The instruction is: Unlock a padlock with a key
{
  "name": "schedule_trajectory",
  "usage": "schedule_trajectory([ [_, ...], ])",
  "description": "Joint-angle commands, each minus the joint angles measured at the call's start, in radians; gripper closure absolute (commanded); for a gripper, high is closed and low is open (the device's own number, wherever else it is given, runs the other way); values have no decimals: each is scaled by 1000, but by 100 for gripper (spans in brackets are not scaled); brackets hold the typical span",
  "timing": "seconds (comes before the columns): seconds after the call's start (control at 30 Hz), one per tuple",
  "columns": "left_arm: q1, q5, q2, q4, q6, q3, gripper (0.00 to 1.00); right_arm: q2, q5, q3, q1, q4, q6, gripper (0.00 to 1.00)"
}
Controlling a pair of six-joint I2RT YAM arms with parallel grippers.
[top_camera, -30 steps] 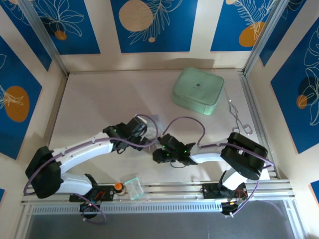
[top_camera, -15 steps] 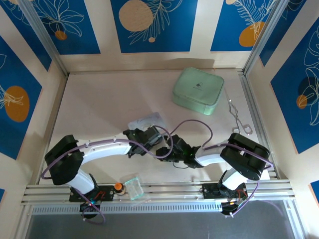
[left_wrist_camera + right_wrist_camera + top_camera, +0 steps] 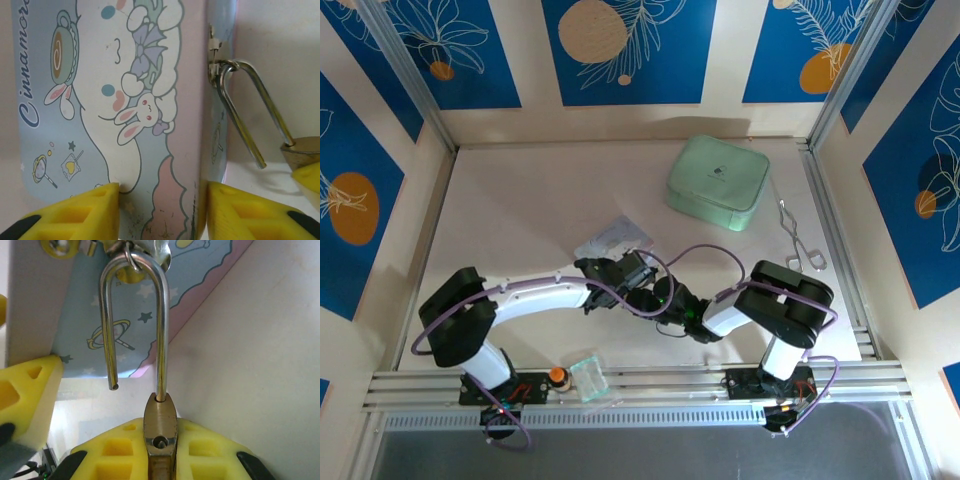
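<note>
The padlock point(image 3: 160, 422) is small, rigid, slippery brass and probably light. It hangs by its open shackle point(image 3: 161, 325) from the tin point(image 3: 100, 125) clasp. Grip the body flats, where the right gripper point(image 3: 160, 440) is clamped. The left gripper point(image 3: 163, 205) straddles the tin; contact cannot be determined.

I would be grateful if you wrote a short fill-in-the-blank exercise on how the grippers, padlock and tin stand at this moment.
1. The right gripper is shut on the brass body of the padlock, whose shackle, hooked through a loop on the cartoon tin, stands ____.
2. The cartoon tin sits between the ____ fingers of the left gripper.
3. In the top view, the silver tongs lie to the ____ of the mint-green case.
Missing words: open; yellow; right.
</note>
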Motion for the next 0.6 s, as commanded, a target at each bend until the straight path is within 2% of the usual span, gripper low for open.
schedule_trajectory([
  [0.0,-10,101,51,-76,16,8,63,2,106,-5,-22,92,26,95],
  [0.3,-15,111,88,-130,18,41,67,16,103,-34,-89,136,75,96],
  [0.47,-21,129,81,-128,8,48,67,12,83,-8,-101,139,37,96],
  [0.57,-23,130,79,-130,16,50,67,56,74,1,-104,217,45,96],
])
